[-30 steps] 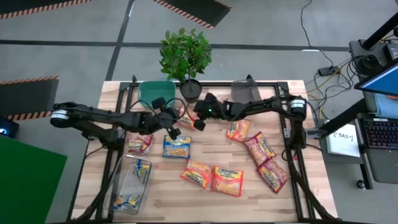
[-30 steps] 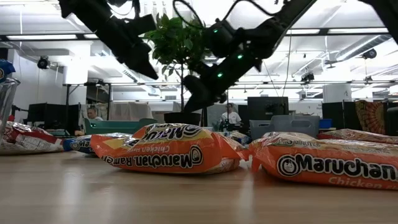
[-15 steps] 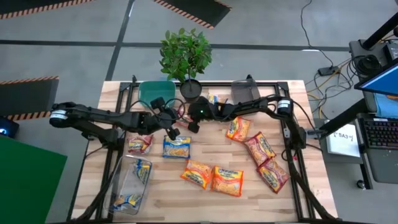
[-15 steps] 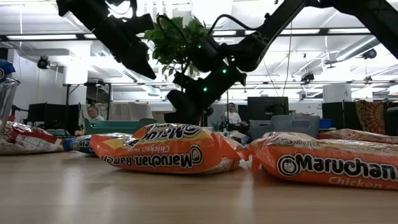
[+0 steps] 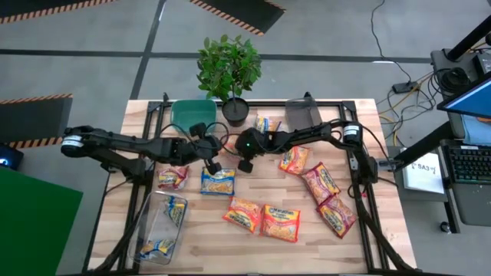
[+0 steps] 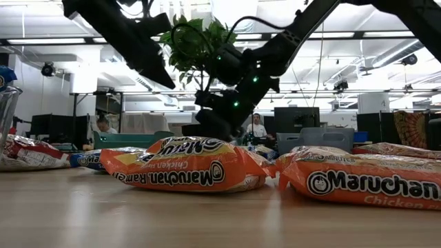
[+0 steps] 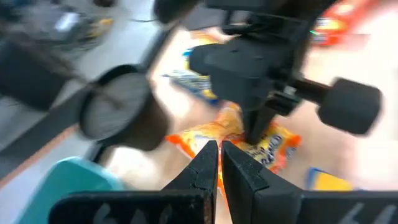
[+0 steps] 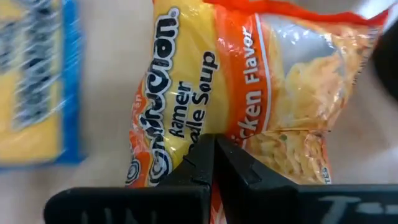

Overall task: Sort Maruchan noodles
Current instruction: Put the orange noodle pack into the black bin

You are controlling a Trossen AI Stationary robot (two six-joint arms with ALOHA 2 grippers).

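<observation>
Maruchan noodle packets lie across the wooden table [image 5: 253, 245]. An orange chicken-flavour packet [image 8: 249, 93] lies flat under my right gripper [image 8: 213, 142], which is shut and points steeply down at its middle [image 7: 256, 138]. My left gripper [image 5: 213, 163] hovers shut just left of it, above a blue packet [image 5: 218, 181], touching nothing. Red packets [image 5: 173, 178] [image 5: 320, 182] and two orange ones [image 5: 244, 213] [image 5: 281, 222] lie nearer the front. My right gripper's shut fingertips stand at the top face of the orange packet [image 8: 205, 118], near its middle, coming from above at a slant. The packet lies flat on the table. I cannot tell whether the tips touch it.
A teal bin [image 5: 193, 113] and a grey bin [image 5: 303, 113] stand at the far edge, with a potted plant [image 5: 229, 69] between them. A clear container [image 5: 159, 230] holding blue packets stands at the near left. A blue-and-yellow packet [image 5: 263, 123] lies by the grey bin.
My right gripper has sunk toward the orange packet and tipped more steeply downward, staying shut. The packets have kept their places.
</observation>
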